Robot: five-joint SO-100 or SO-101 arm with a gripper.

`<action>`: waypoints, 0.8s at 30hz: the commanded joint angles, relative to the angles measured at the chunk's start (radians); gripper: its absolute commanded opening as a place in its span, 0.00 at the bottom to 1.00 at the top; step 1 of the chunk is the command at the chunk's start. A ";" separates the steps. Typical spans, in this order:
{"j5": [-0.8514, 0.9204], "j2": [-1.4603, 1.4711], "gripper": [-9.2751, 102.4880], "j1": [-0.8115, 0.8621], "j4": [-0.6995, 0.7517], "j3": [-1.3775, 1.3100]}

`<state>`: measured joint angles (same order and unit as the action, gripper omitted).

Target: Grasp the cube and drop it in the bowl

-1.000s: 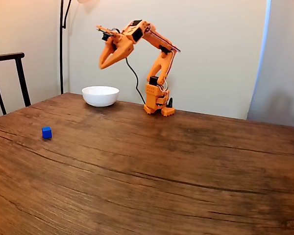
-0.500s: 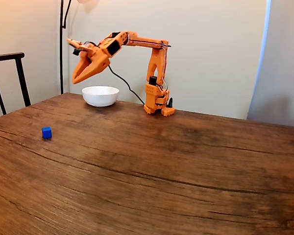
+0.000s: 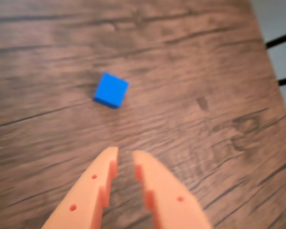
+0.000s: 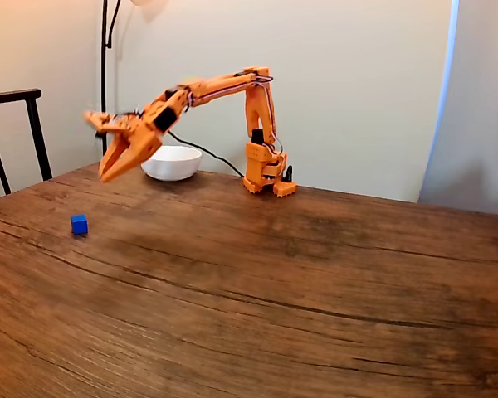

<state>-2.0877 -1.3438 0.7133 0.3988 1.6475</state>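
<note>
Wrist view: my orange two-finger plastic gripper (image 3: pixel 125 151) enters from the bottom edge with its tips a narrow gap apart, nearly closed and holding nothing. The small bright blue solid cube (image 3: pixel 111 89) lies on the dark brown wood-grain table (image 3: pixel 205 119), beyond the tips and slightly to their left, well clear of both fingers.

Fixed view: my orange jointed arm (image 4: pixel 224 84) reaches out to the left from its base near the table's far edge, and my gripper (image 4: pixel 106 175) hangs in the air, pointing down and left. The cube (image 4: pixel 80 224) sits near the table's left edge, below and left of the gripper. The plain white round bowl (image 4: pixel 173 163) stands behind, left of the base, partly hidden by the gripper.
</note>
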 commanded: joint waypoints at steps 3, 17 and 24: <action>0.006 0.060 0.23 -0.003 -0.026 -0.095; 0.034 0.295 0.39 -0.017 -0.018 -0.310; 0.069 0.403 0.40 -0.071 -0.015 -0.440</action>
<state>-2.0310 -0.9373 0.6611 0.3866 1.2717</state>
